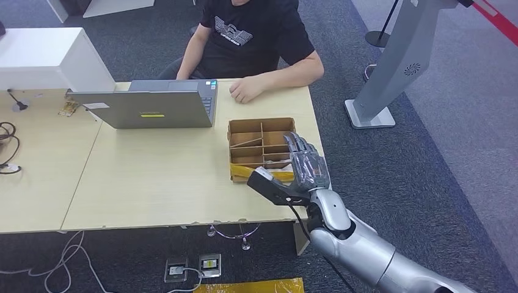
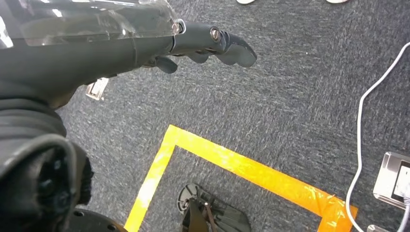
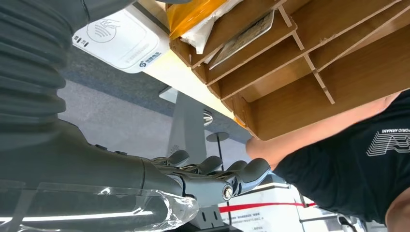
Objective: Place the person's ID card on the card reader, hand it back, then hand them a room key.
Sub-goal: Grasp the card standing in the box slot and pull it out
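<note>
My right hand (image 1: 302, 168) hovers over the near right corner of a wooden divided box (image 1: 244, 131) on the table, fingers stretched out and apart, holding nothing. In the right wrist view the same hand (image 3: 212, 176) is wrapped in clear plastic film, and a white card reader (image 3: 118, 41) lies on the table beside the box (image 3: 300, 92). A flat card (image 3: 244, 36) leans in one compartment next to a yellow and white packet (image 3: 193, 14). My left hand (image 2: 203, 43) hangs over the carpet with nothing in it. The person (image 1: 256, 36) sits across the table, one fist (image 1: 246, 90) resting on it.
An open grey laptop (image 1: 149, 107) stands on the light wooden table (image 1: 153, 177) left of the box. Cables (image 1: 7, 146) lie at the far left. A grey stand (image 1: 391, 67) rises right of the table. Yellow floor tape (image 2: 232, 164) and a white cable (image 2: 367, 121) cross the carpet.
</note>
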